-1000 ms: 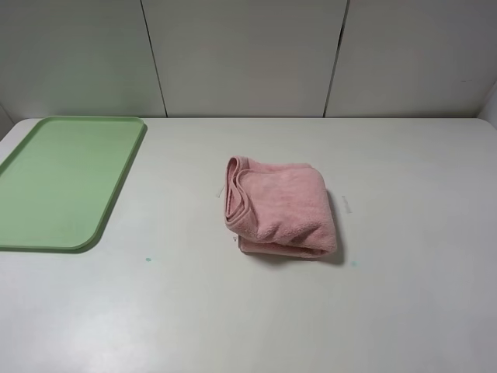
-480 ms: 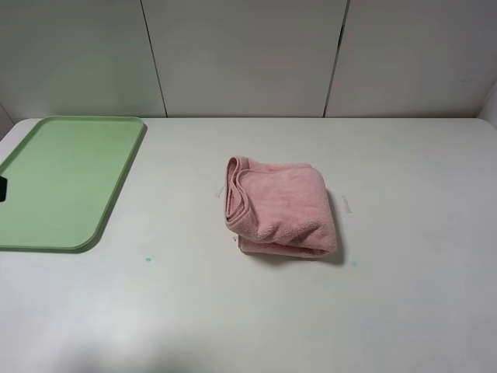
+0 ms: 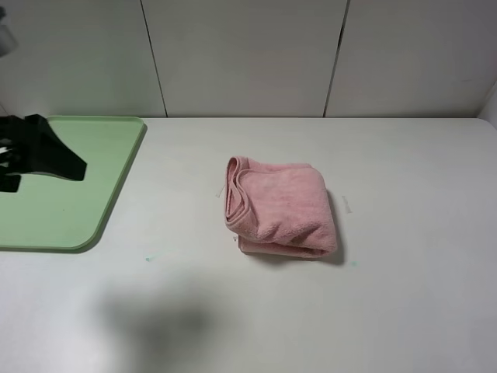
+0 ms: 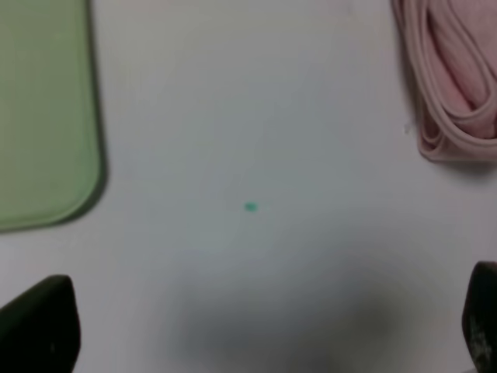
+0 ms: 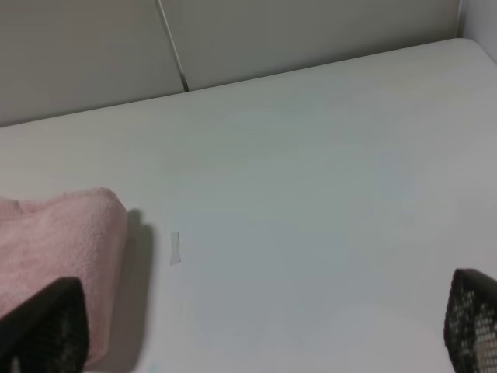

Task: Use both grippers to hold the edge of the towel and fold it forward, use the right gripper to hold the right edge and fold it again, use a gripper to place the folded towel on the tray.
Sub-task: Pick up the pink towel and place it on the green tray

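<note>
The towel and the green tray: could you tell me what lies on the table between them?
Only bare white table lies between the towel and the tray, apart from a tiny green speck nearer the front, clearest in the left wrist view.

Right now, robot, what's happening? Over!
Both grippers open, holding nothing. Left gripper above bare table. Folded towel mid-table, not on tray. Nothing in the way.

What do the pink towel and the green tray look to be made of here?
The towel: soft terry-type cloth, judging by its fuzzy matte nap and the smoother stitched hem seen from the left wrist. The tray: probably moulded plastic, with an even light-green colour, a smooth dull sheen, rounded corners and a low raised rim. Neither can be confirmed by look alone.
</note>
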Controlling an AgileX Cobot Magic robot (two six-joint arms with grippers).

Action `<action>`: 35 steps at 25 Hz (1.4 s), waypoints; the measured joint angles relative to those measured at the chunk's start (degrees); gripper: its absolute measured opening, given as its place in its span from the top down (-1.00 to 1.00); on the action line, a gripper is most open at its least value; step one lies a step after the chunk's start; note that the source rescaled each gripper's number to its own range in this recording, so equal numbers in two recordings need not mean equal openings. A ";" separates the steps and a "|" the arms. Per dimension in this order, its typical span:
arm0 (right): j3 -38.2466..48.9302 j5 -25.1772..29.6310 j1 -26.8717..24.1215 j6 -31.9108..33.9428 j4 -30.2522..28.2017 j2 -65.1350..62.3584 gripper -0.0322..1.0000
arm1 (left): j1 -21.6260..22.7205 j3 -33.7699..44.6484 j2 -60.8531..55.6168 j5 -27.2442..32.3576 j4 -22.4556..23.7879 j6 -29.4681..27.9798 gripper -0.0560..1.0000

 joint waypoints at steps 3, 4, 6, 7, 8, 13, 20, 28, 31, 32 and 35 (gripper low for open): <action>0.00 0.00 0.00 0.00 0.00 0.00 -1.00 | -4.94 -1.06 6.13 -4.24 -2.39 0.00 -0.97; 0.00 -0.05 0.00 0.00 0.00 0.00 -1.00 | -6.48 -1.51 8.04 -5.20 -3.23 0.00 -0.97; 0.00 -0.05 0.00 0.01 0.00 0.00 -1.00 | -9.16 -2.50 12.52 -7.23 -4.54 0.00 -0.97; 0.00 -0.05 0.00 0.01 0.00 0.00 -1.00 | -10.50 -3.16 14.68 -8.18 -5.15 0.00 -0.97; 0.00 -0.05 0.00 0.06 0.00 0.00 -1.00 | -11.78 -3.74 16.42 -8.88 -5.67 0.00 -0.97; 0.00 -0.05 0.00 0.06 0.00 0.00 -1.00 | -16.88 -8.22 25.39 -11.43 -7.37 0.00 -0.97; 0.00 -0.05 0.00 0.08 0.00 0.00 -1.00 | -21.61 -15.80 35.91 -12.23 -8.85 0.00 -0.97; 0.00 -0.05 0.00 0.08 0.00 0.00 -1.00 | -24.75 -21.70 45.34 -12.92 -9.20 0.00 -0.95; 0.00 -0.05 0.00 0.08 0.00 0.00 -1.00 | -25.26 -23.66 48.20 -12.92 -9.31 0.00 -0.94; 0.00 -0.05 0.00 0.13 0.00 0.00 -1.00 | -25.54 -24.39 49.15 -12.92 -9.31 0.00 -0.94; 0.00 -0.05 0.00 0.13 0.00 0.00 -1.00 | -26.19 -26.62 51.73 -12.63 -9.35 0.05 -0.93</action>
